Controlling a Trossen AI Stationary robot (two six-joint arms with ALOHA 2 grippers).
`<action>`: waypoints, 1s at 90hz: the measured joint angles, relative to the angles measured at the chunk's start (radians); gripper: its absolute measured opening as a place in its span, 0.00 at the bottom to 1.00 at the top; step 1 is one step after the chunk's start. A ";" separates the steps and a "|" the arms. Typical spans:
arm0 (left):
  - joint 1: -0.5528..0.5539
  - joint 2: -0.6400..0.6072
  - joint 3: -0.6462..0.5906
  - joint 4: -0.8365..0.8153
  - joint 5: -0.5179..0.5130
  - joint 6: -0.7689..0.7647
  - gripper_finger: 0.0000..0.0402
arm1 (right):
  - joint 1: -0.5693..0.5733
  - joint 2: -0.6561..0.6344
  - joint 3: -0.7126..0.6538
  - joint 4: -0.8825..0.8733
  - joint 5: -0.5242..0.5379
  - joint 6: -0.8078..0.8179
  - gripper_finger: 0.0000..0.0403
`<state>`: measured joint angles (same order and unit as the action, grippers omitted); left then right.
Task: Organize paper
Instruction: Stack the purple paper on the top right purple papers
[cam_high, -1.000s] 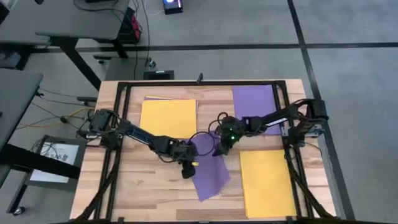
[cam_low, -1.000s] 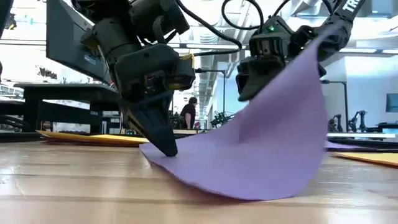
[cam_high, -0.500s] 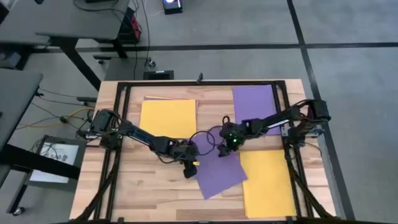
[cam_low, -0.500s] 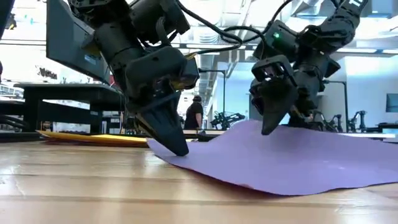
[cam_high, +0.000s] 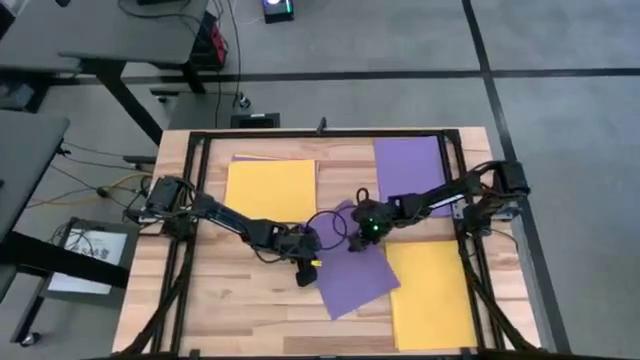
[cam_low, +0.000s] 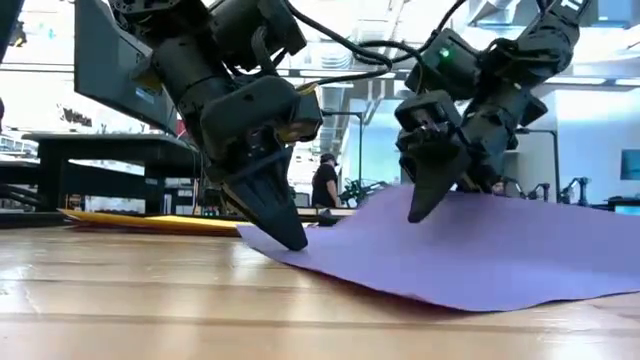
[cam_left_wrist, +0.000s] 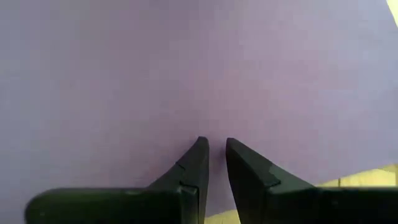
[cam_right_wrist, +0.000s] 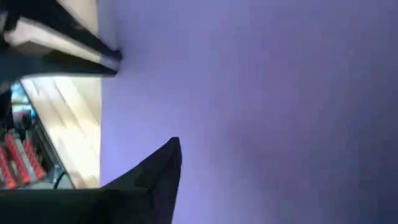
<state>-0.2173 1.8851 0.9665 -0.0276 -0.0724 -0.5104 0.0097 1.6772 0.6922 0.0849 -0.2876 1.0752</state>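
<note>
A loose purple sheet of paper (cam_high: 355, 275) lies askew at the table's middle, its right corner over the near-right yellow sheet (cam_high: 432, 300). My left gripper (cam_high: 303, 272) stands shut with its tips down on the sheet's left edge. My right gripper (cam_high: 357, 240) is at the sheet's far part, shut on it. That far part rises a little off the table in the low view (cam_low: 470, 215). A yellow sheet (cam_high: 270, 190) lies flat at the far left and another purple sheet (cam_high: 408, 168) at the far right. My left gripper presses its shut fingertips (cam_low: 290, 238) down on the purple sheet near its left edge (cam_left_wrist: 214, 121), slanting from above; the sheet lies flat on the table there. My right gripper has the sheet's far part (cam_right_wrist: 205, 143). One finger (cam_right_wrist: 155, 177) lies on the sheet's upper face; the other is hidden beneath it. It comes slanting down from the table's right.
A black frame (cam_high: 200, 150) runs around the work area. A purple edge (cam_high: 245, 157) sticks out from under the far-left yellow sheet. Bare wood (cam_high: 240, 300) lies at the near left. A person stands in the room behind (cam_low: 325, 185).
My right gripper held the sheet's far part raised and curled over. It came down and went toward the table's right edge, then came back a little. The sheet has spread out nearly flat, reaching over the near-right yellow sheet. Its left edge stayed pinned under my left gripper.
</note>
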 joint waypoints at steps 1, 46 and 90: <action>0.000 0.000 0.000 0.000 0.000 0.002 0.11 | 0.000 0.000 0.000 0.000 0.003 -0.001 0.40; 0.062 -0.275 0.034 -0.351 0.060 0.035 0.11 | -0.047 -0.158 0.000 -0.104 0.023 0.000 0.01; 0.376 -0.594 0.042 -0.633 0.051 0.485 0.10 | -0.561 -0.699 0.002 -0.813 0.106 -0.154 0.00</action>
<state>0.1585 1.2906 1.0084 -0.6601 -0.0216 -0.0251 -0.5517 0.9779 0.6945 -0.7278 -0.1815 0.9212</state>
